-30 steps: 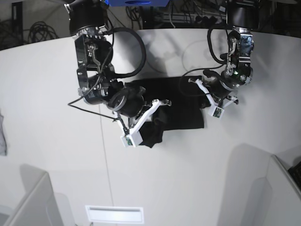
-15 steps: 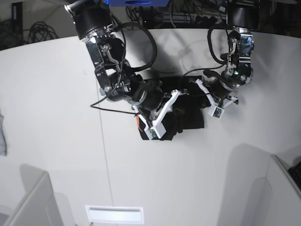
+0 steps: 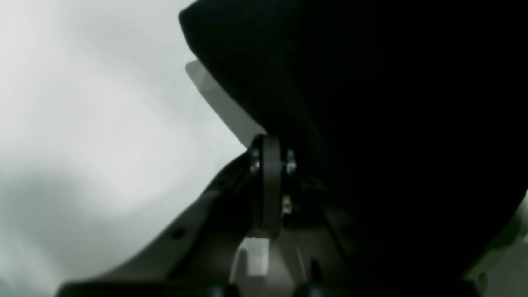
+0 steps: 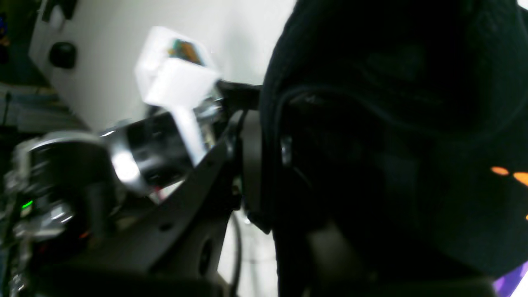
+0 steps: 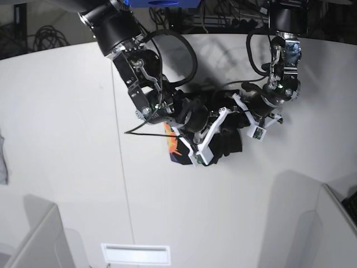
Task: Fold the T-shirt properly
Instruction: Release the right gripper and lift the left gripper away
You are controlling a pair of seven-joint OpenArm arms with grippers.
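The black T-shirt point(image 5: 230, 143) lies bunched at the middle of the white table point(image 5: 67, 111), with a strip of its orange print point(image 5: 170, 143) showing at its left edge. My right gripper point(image 5: 222, 133) is shut on a fold of it and holds that fold over the rest. In the right wrist view black cloth point(image 4: 392, 123) drapes over the gripper point(image 4: 280, 123) and hides the fingertips; orange and purple print point(image 4: 511, 177) shows at the right. My left gripper point(image 5: 244, 107) is shut at the shirt's far right edge. Dark cloth point(image 3: 371, 123) covers its tips point(image 3: 288, 136).
A small grey cloth scrap point(image 5: 3, 159) lies at the table's left edge. Grey bins stand at the front left point(image 5: 33, 240) and front right point(image 5: 329, 229). A white slot point(image 5: 135, 254) sits at the front. Cables point(image 5: 50, 36) hang behind the table.
My right arm has swung to the right, carrying the shirt's left part across over the rest, so the orange print now shows. The left arm has stayed still.
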